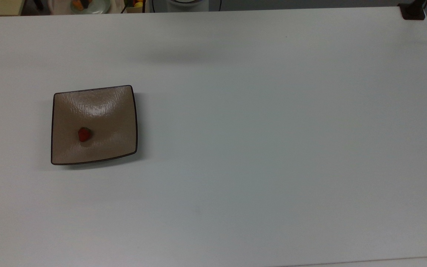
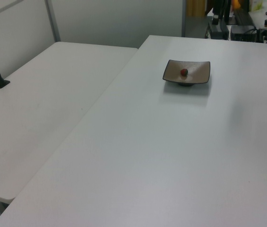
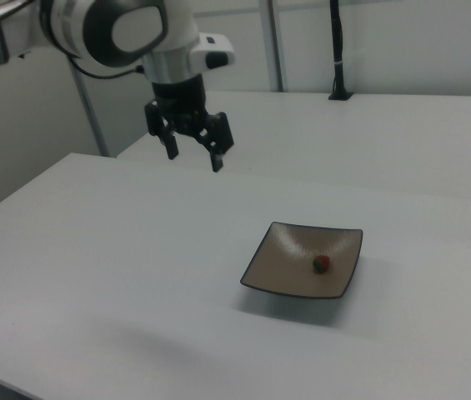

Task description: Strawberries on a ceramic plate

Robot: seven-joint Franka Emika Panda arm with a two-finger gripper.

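A small red strawberry [image 1: 84, 134] [image 2: 184, 72] [image 3: 321, 264] with a dark green cap lies on the square tan-brown ceramic plate [image 1: 102, 107] [image 2: 197, 72] [image 3: 285, 262], a little off its middle. The plate rests on the white table toward the top view's left. In the right view my gripper [image 3: 193, 156] hangs open and empty high above the table, up and to the right view's left of the plate, well apart from it.
The white table [image 1: 272, 129] stretches wide to the top view's right. A round pale dish with orange food [image 1: 83, 5] sits beyond the table's far edge. A second white table [image 2: 43, 94] adjoins in the left view. A black post [image 3: 336, 50] stands behind in the right view.
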